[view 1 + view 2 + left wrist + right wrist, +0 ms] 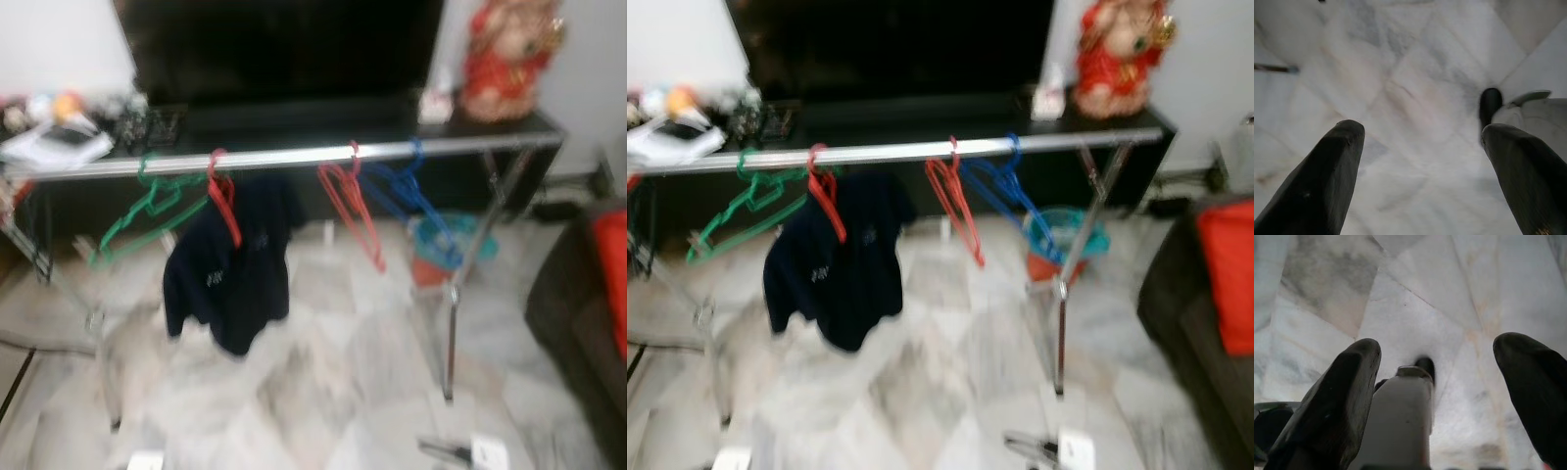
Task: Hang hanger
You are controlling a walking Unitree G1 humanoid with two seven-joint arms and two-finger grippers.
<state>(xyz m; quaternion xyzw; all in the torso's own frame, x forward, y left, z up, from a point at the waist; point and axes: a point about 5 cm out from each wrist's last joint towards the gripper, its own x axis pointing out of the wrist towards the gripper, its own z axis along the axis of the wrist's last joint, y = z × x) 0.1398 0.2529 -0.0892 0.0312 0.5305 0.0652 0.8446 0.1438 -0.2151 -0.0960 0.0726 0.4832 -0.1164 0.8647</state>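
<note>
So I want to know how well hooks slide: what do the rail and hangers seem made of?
The rail looks like polished metal: silvery, with a bright sheen. The green hanger, red hanger and blue hanger look like thin coloured plastic, though blur leaves coated wire possible.

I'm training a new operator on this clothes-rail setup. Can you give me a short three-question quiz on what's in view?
1. True or false: the dark shirt hangs on a red hanger.
2. Which hanger is furthest toward the robot's left on the rail? A green hanger B blue hanger C the other red hanger
3. Fill in: both the left gripper and right gripper point down at the marble ____.

Key: 1 true; 2 A; 3 floor.
</note>
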